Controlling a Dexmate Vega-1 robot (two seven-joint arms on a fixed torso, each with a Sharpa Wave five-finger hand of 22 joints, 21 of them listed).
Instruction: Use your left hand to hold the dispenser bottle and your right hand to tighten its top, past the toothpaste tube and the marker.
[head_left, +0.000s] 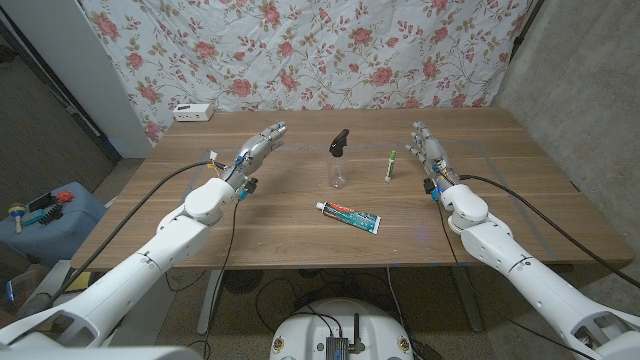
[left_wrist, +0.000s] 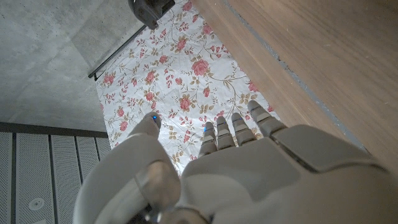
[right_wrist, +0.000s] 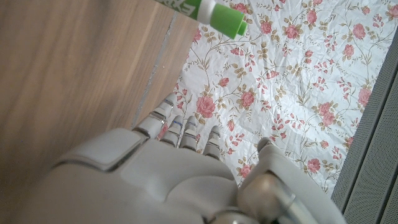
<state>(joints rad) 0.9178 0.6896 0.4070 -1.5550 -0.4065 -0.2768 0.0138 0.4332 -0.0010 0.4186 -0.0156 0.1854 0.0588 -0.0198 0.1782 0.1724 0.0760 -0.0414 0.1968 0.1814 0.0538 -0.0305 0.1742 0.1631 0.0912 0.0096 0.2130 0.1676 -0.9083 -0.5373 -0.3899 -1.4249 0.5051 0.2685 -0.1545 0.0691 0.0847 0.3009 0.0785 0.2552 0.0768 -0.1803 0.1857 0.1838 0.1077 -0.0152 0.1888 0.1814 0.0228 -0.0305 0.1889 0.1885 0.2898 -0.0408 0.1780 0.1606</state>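
The bottle (head_left: 339, 160) stands upright near the middle of the worktop (head_left: 250, 220), toward the far edge, with the marker (head_left: 391, 165) just to its right and the toothpaste tube (head_left: 350, 216) lying nearer the front edge. The left hand (head_left: 258, 148) is released, fingers straight, holding nothing, well left of the bottle. The right hand (head_left: 428, 150) is likewise released and empty, right of the marker.
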